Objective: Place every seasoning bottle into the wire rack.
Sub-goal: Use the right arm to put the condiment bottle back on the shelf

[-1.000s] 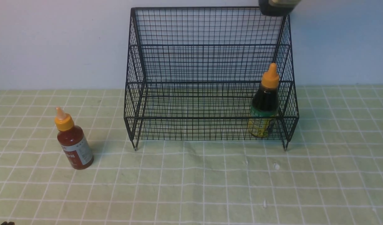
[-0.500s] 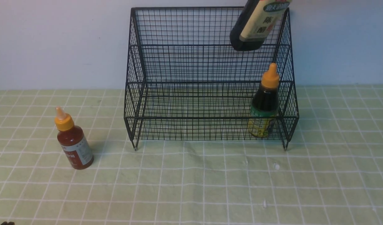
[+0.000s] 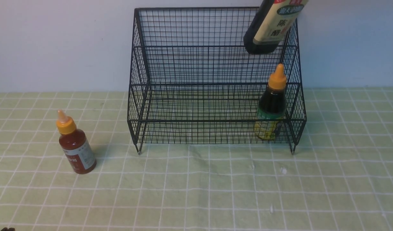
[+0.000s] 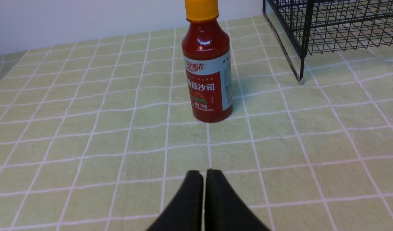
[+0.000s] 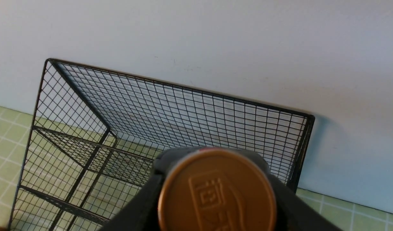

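The black wire rack (image 3: 199, 121) stands at the back against the wall. The small dark bottle with orange nozzle cap (image 3: 271, 106) stands inside it at the right end. The tall dark bottle with cream label (image 3: 270, 27) hangs tilted above the rack's right part, over that small bottle. Its tan cap (image 5: 217, 192) shows in the lower middle of the right wrist view, with my right gripper's fingers (image 5: 142, 205) shut on the bottle on both sides. The red-brown bottle with yellow cap (image 3: 75, 147) stands on the cloth left of the rack. My left gripper (image 4: 204, 175) is shut and empty, low over the cloth, short of that bottle (image 4: 207, 70).
A green checked cloth (image 3: 196, 186) covers the table. A pale wall (image 3: 55, 41) rises right behind the rack. The rack's left front foot (image 4: 300, 80) shows in the left wrist view, to one side of the red-brown bottle. The rack's top rim (image 5: 183, 88) lies below the right wrist.
The tall bottle has come down from the top edge of the front view, tilted, in front of the rack's upper right, then shifted slightly right. The other bottles and left gripper have not moved.
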